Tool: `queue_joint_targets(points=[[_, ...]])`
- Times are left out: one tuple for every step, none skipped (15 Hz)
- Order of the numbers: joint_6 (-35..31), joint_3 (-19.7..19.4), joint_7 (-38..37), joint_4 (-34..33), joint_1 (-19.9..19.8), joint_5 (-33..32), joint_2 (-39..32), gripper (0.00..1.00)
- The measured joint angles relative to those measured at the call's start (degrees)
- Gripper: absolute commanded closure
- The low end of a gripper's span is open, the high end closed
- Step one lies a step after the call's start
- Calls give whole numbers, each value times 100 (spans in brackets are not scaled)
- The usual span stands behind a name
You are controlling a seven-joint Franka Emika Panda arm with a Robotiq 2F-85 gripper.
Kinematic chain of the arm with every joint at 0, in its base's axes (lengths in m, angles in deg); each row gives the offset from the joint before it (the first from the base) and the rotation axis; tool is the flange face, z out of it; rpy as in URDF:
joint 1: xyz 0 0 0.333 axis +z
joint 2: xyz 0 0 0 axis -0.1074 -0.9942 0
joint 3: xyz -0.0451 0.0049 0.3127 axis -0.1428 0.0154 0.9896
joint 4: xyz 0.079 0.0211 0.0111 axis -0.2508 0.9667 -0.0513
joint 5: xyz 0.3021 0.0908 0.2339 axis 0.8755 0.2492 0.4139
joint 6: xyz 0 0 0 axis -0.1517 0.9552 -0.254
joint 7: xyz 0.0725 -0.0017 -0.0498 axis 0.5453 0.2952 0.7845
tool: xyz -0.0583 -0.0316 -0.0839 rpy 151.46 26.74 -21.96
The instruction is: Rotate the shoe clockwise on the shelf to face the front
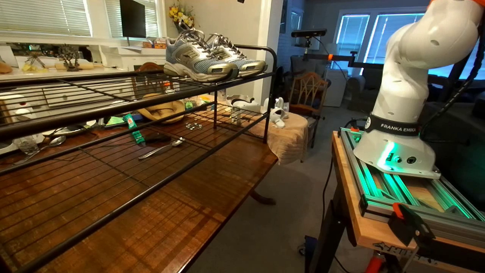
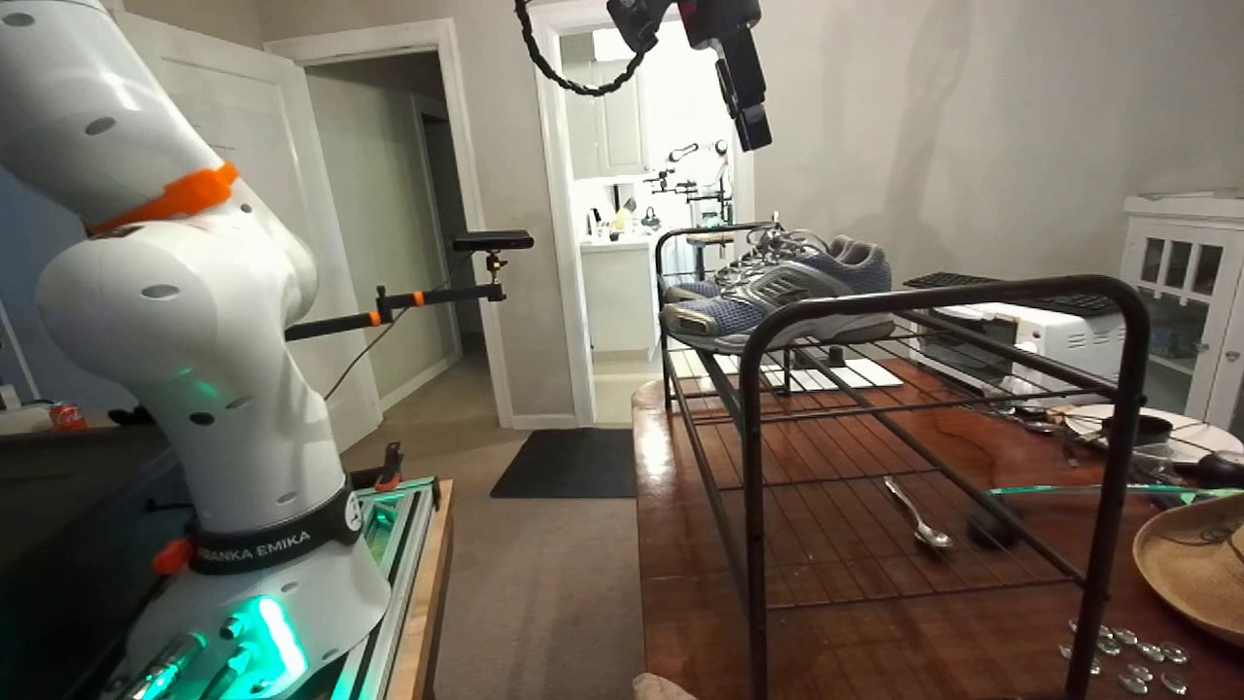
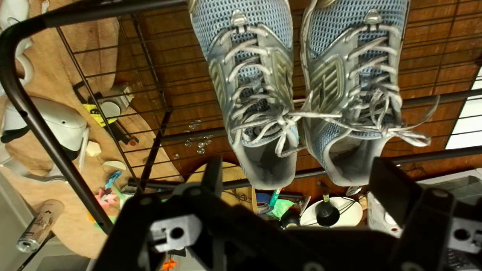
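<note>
Two sneakers (image 3: 250,90) side by side on shelf (image 2: 753,486), well below gripper (image 3: 297,171). Fingers (image 3: 393,188) spread wide, clear of both. Rods (image 3: 86,77) exposed from sneakers to end rail (image 3: 60,163), past one finger.

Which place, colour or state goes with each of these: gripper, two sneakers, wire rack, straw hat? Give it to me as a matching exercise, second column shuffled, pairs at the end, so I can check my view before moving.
Things
1. gripper
2. two sneakers
3. wire rack
4. straw hat

Place, colour or state
A. tan
B. open, higher than the sneakers
C. black, with thin parallel rods
D. side by side on the rack's upper tier

Pairs: 1-B, 2-D, 3-C, 4-A
</note>
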Motion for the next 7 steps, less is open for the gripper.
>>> queue_joint_targets(points=[[8,0,42,65,0,47,77,0],[23,0,90,120,0,88,144,0],[25,8,97,132,-8,92,174,0],[25,19,97,123,-20,92,176,0],[24,28,96,116,-31,92,168,0],[24,33,96,113,-35,92,160,0],[24,36,97,113,-38,92,158,0]])
